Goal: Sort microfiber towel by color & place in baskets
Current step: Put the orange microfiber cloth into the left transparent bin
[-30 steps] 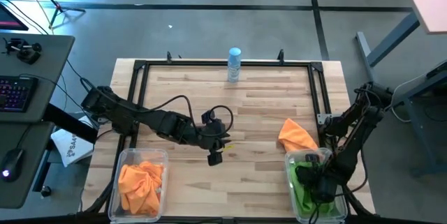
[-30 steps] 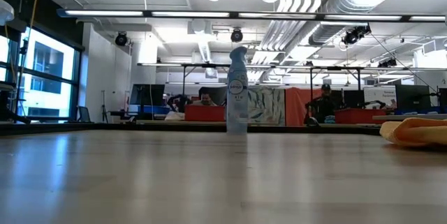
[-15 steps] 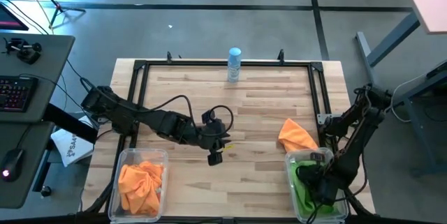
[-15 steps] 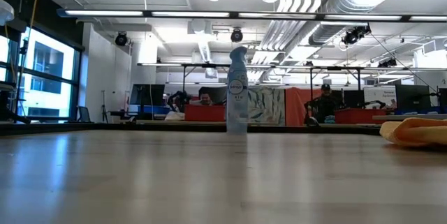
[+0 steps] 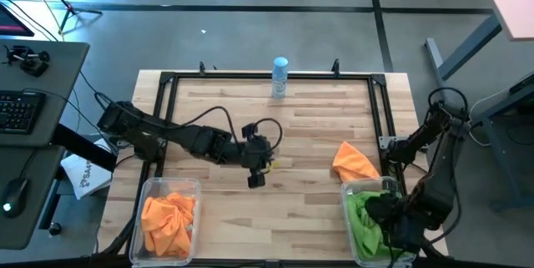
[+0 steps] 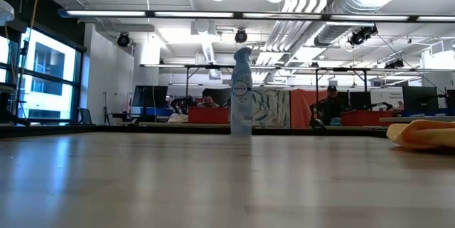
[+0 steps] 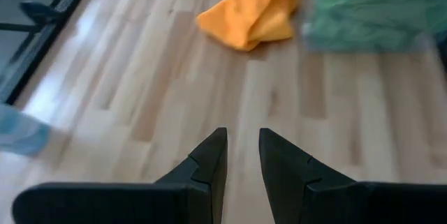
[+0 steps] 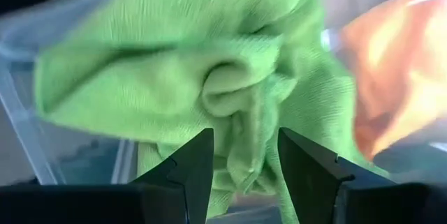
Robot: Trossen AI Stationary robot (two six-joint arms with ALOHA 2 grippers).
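Observation:
An orange microfiber towel (image 5: 355,161) lies crumpled on the table's right side, just beyond the right basket (image 5: 345,191); the left wrist view shows it too (image 7: 251,18). Green towels (image 5: 363,218) fill that basket. Orange towels (image 5: 167,218) lie in the left basket (image 5: 148,186). My right gripper (image 8: 244,144) hangs open above the green towels (image 8: 209,77), pointing down, with nothing between its fingers. My left gripper (image 7: 243,151) hovers open over bare wood at the table's middle (image 5: 256,178), slanting down toward the loose orange towel.
A white-and-blue spray bottle (image 5: 279,78) stands at the middle of the table's far edge. A black metal frame (image 5: 163,84) runs along the table's far, left and right sides. Bare wood lies between the two baskets.
My right gripper has risen straight up out of the right basket. The green towels stay in the basket and show more fully now.

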